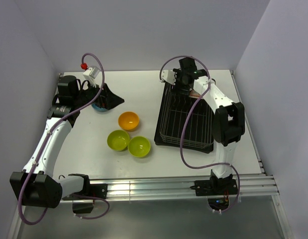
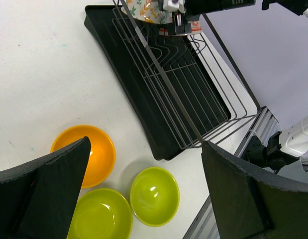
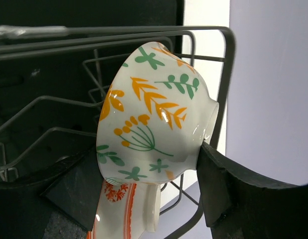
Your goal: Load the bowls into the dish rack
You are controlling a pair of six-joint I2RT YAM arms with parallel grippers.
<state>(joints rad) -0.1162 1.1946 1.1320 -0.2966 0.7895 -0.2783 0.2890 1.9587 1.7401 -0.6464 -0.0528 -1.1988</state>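
Observation:
My right gripper [image 1: 186, 85] is at the far end of the black wire dish rack [image 1: 186, 124], shut on a cream-white bowl [image 3: 154, 114] with orange and green leaf marks, held on edge between the rack's wires [image 3: 226, 74]. Just below it, a second bowl [image 3: 124, 214] with red-orange marks stands in the rack. My left gripper [image 1: 111, 98] hangs open and empty over a blue bowl [image 1: 98, 106] at the far left. On the table lie an orange bowl [image 1: 129, 120] and two lime green bowls [image 1: 118, 140] [image 1: 139, 146]. These also show between my left fingers [image 2: 44, 184].
The rack's black tray [image 2: 124, 64] lies at the right of the table, with a clear gap to the right wall. A metal rail [image 1: 168, 188] runs along the near edge with both arm bases. A purple cable loops over each arm.

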